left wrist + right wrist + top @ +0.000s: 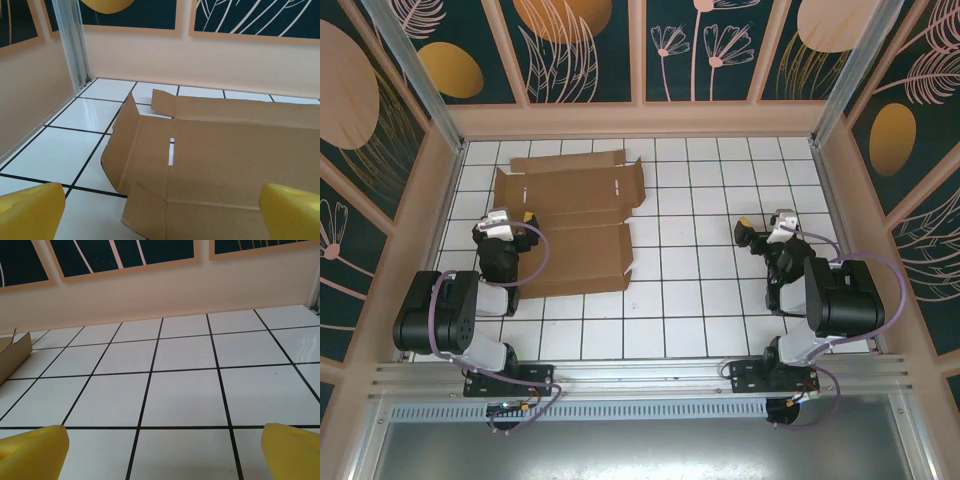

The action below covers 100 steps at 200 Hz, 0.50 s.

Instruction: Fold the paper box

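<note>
The paper box (pixel 570 220) lies opened out and mostly flat on the far left part of the white tiled floor (pixel 700 300), its long axis running front to back across the cell. Its panels step back from the near edge towards the back wall (pixel 640 122). The left gripper (pixel 524 222) is by far the nearer one. It sits about midway along the sheet's left edge, pointing away from the bases over the cardboard. In its wrist view the two yellow fingers (pixel 30 212) stand at opposite edges of the picture, so the jaws are spread wide with nothing between them but the box below and ahead. From there the left end flap stands partly raised along its crease, a narrow slot is cut just inside it, and a far flap lies beyond. The right gripper (pixel 743 238) is also spread wide and empty. It hovers well apart from the sheet on the right half of the floor, with a run of bare tiles between it and the box's right edge, which just shows at the left of its wrist view. I'd say the coming move belongs to the left arm, reaching forward and slightly right onto a panel or flap. Room is tight on the left, where the side wall (pixel 438 200) runs near the raised flap, and at the back. The open space for swinging a flap or sliding the sheet is to the right and towards the arms
</note>
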Each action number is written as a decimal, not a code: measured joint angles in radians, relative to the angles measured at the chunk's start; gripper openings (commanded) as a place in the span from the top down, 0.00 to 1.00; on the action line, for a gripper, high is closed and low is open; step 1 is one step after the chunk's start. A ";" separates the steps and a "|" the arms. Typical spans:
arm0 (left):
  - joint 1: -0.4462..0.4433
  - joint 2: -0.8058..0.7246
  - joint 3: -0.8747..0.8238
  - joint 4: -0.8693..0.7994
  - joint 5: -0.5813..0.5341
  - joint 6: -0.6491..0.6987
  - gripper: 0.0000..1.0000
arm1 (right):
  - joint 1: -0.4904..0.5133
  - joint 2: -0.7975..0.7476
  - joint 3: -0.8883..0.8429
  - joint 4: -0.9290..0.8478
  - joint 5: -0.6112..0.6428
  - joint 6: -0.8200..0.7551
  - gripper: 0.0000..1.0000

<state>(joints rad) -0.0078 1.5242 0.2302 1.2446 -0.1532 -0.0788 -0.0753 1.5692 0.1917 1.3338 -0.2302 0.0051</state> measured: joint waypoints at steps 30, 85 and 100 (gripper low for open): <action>0.000 0.000 0.000 0.000 0.007 0.000 0.01 | -0.003 0.000 0.000 0.000 -0.005 0.000 0.01; 0.000 0.000 0.000 0.000 0.014 0.000 0.01 | -0.012 0.000 0.000 0.000 -0.022 0.000 0.01; 0.000 0.000 0.000 0.000 0.014 0.000 0.01 | -0.012 0.000 0.000 0.000 -0.023 0.000 0.01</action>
<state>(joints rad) -0.0074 1.5242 0.2302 1.2446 -0.1394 -0.0788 -0.0872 1.5692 0.1917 1.3342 -0.2527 0.0055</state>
